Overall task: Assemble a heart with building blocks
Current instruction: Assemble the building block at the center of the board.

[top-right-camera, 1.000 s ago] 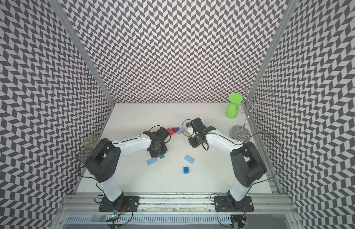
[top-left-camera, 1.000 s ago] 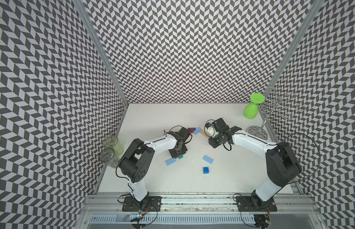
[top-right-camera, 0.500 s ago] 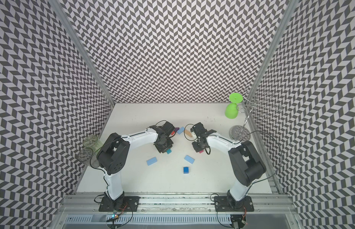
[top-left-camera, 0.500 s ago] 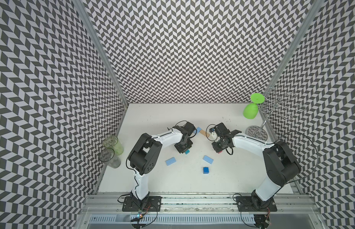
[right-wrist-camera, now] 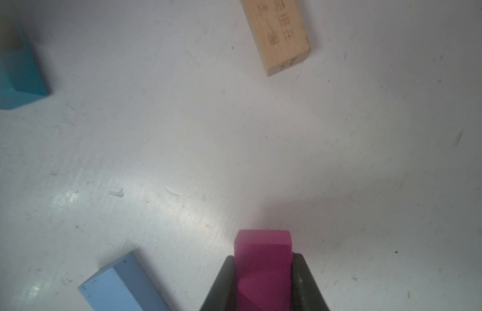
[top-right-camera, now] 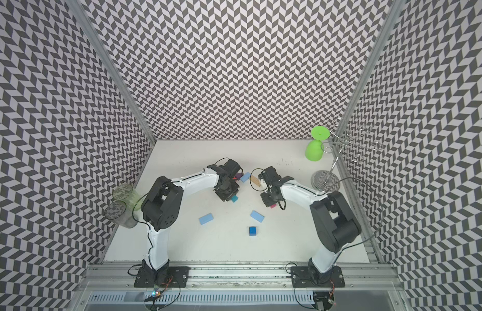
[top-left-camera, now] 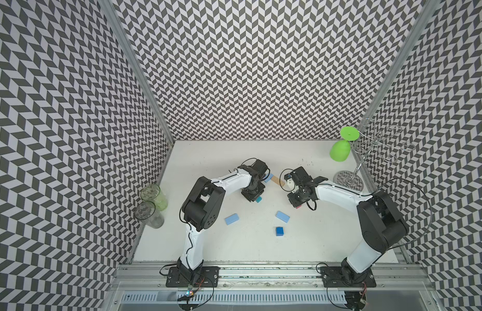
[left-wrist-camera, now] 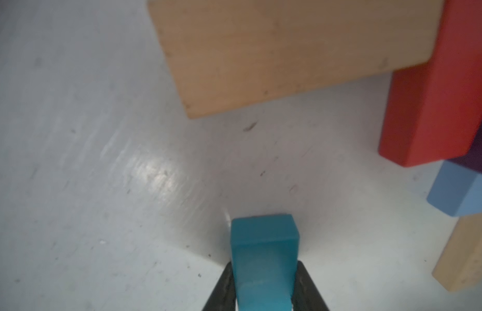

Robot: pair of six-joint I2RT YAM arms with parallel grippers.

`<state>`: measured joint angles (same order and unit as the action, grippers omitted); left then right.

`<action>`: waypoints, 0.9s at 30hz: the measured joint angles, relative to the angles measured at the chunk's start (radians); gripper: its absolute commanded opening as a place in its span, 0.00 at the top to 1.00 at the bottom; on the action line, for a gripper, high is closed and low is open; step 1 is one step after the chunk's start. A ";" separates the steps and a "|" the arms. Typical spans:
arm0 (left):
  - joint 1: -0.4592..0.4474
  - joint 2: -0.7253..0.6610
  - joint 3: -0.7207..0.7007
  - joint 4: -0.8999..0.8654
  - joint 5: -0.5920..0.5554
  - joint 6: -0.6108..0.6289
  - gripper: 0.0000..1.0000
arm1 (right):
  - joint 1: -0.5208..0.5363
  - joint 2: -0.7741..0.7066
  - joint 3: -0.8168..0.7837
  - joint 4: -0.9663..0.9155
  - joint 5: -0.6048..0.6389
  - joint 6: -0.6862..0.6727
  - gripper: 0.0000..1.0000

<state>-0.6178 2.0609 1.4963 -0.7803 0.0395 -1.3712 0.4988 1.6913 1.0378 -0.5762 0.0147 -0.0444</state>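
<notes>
My left gripper (left-wrist-camera: 264,265) is shut on a teal block (left-wrist-camera: 264,242) held just over the table, and both top views show it (top-left-camera: 258,199) (top-right-camera: 234,198). Ahead of it lie building blocks of the heart in a bent row: tan wood (left-wrist-camera: 274,53), red (left-wrist-camera: 436,94), a dark purple triangle (left-wrist-camera: 479,156), light blue (left-wrist-camera: 460,194) and tan (left-wrist-camera: 466,255). My right gripper (right-wrist-camera: 263,258) is shut on a magenta block (right-wrist-camera: 262,247), low over the table (top-left-camera: 298,207). Two light blue blocks (top-left-camera: 231,219) (top-left-camera: 282,216) and a blue cube (top-left-camera: 279,231) lie loose nearer the front.
A green goblet (top-left-camera: 340,150) hangs on a wire rack (top-left-camera: 380,145) at the back right, above the rack's round base (top-left-camera: 347,179). Two clear tumblers (top-left-camera: 151,194) (top-left-camera: 148,215) stand by the left wall. Patterned walls close three sides.
My left gripper has carried the teal block to the right and a little back. My right gripper has moved slightly toward the front with the magenta block. Both stayed shut.
</notes>
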 measured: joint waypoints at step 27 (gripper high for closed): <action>0.064 0.024 0.043 -0.038 -0.047 -0.007 0.93 | 0.000 0.032 0.001 0.005 -0.065 -0.011 1.00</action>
<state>-0.5541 2.0850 1.5398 -0.8181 -0.0071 -1.3781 0.4988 1.7229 1.0386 -0.5716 -0.0502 -0.0559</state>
